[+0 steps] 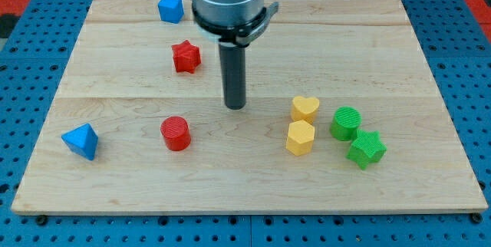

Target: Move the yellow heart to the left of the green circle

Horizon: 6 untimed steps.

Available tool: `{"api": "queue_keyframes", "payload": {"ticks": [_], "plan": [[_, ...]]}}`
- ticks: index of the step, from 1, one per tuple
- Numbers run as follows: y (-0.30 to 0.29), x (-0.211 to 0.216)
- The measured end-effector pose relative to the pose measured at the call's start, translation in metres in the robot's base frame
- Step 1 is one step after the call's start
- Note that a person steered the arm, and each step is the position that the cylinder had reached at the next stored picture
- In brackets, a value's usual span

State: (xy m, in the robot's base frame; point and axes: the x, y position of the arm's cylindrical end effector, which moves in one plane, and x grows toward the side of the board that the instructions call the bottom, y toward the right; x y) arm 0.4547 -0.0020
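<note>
One move seemingly remained: yellow heart (304,108) already sat just left of green circle (345,123); my tip (235,107), jawless and holding nothing, was apart leftward.

no readable text, labels or numbers

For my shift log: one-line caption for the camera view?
My tip is in motion left of the yellow heart, which sits just left of the green circle on the wooden board.

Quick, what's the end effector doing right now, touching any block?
My tip: no gripper, holds nothing, touches no block; it is moving over bare board, left of the yellow heart.
</note>
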Motion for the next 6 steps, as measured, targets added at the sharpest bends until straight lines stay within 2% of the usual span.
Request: {"api": "queue_keyframes", "payload": {"ticks": [1,2,3,4,6], "plan": [[0.088,0.0],[0.12,0.012],[0.083,0.016],[0.066,-0.01],[-0.094,0.013]]}}
